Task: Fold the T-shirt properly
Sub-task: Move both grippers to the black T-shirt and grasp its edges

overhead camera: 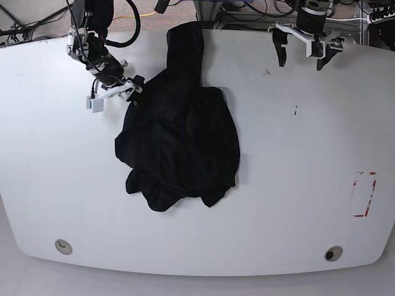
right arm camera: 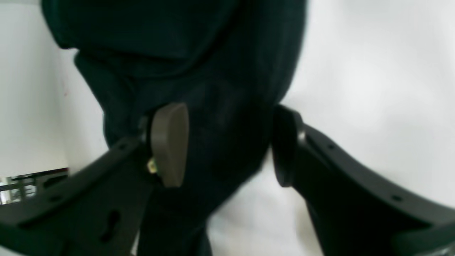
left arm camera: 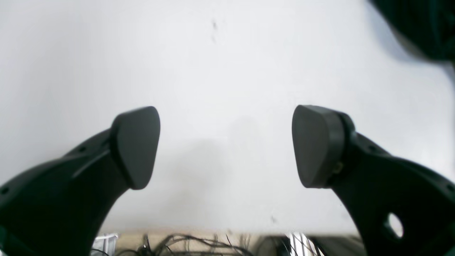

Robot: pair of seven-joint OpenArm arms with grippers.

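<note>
T-shirt (overhead camera: pixel 179 142) lay crumpled mid-table (overhead camera: pixel 296 185). Right gripper (right arm camera: pixel 227 145) straddled a bunched fold at its edge, fingers part-spread, not pinching. Left gripper (left arm camera: pixel 225 145) hung spread wide, empty, well apart. Risk: closing there likely would have grabbed several layers and dragged the heap.

1 T-shirt (overhead camera: pixel 179 135), 2 grippers, 1 table (overhead camera: pixel 296 154).

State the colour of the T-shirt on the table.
Plain black T-shirt; clearest in the base view.

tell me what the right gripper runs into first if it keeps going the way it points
The T-shirt: the right gripper stands open with black cloth already between its pads, though depth there is hard to judge.
</note>
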